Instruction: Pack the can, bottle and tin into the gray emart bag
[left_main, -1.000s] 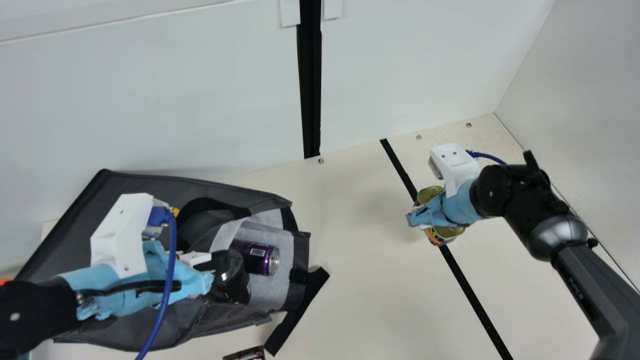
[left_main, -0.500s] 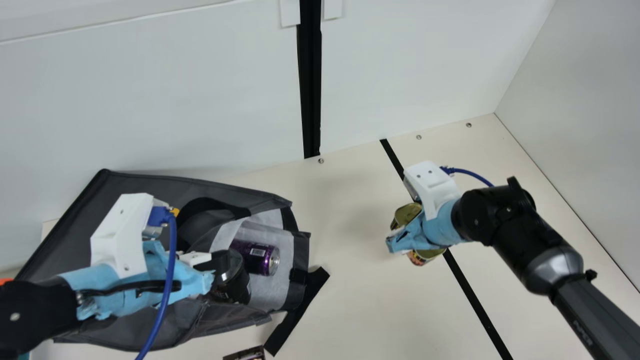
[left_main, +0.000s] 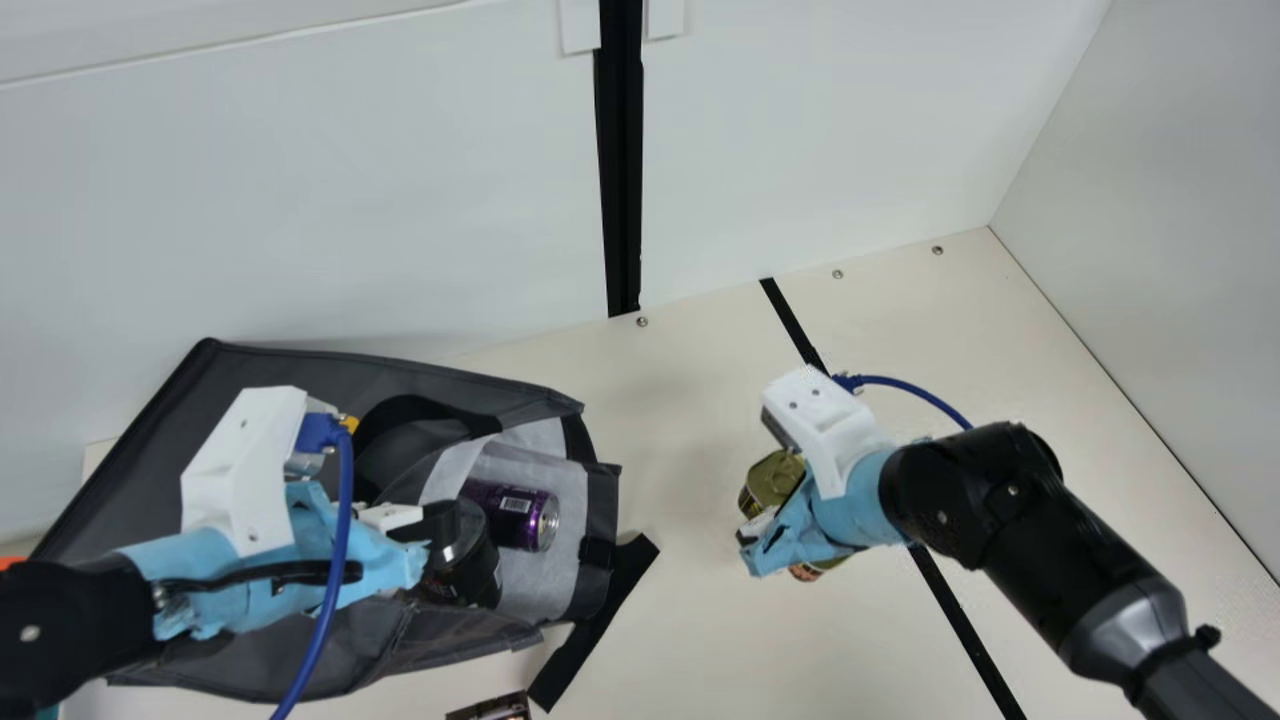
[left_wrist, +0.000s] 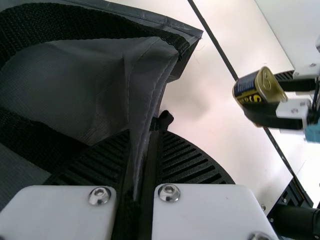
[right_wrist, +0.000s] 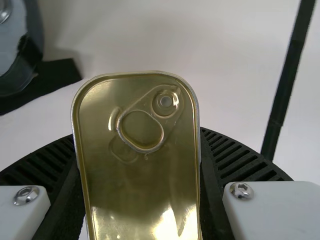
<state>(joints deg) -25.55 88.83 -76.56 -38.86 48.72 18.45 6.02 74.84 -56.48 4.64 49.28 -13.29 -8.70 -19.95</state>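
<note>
Right wrist view: tin (right_wrist: 135, 185)'s clamped in the right hand (right_wrist: 140, 150), fingers a tin's width apart, over the desk (right_wrist: 210, 65). Probably stiff, weighty, slick; I'd keep gripping both flanks. Left hand (left_wrist: 144, 137)'s pinched tight on the bag (left_wrist: 142, 85)'s edge.

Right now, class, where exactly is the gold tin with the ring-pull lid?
In the right wrist view, the gold ring-pull tin is clamped between the right gripper's black ribbed fingers; the main view has it right of the gray bag.
</note>
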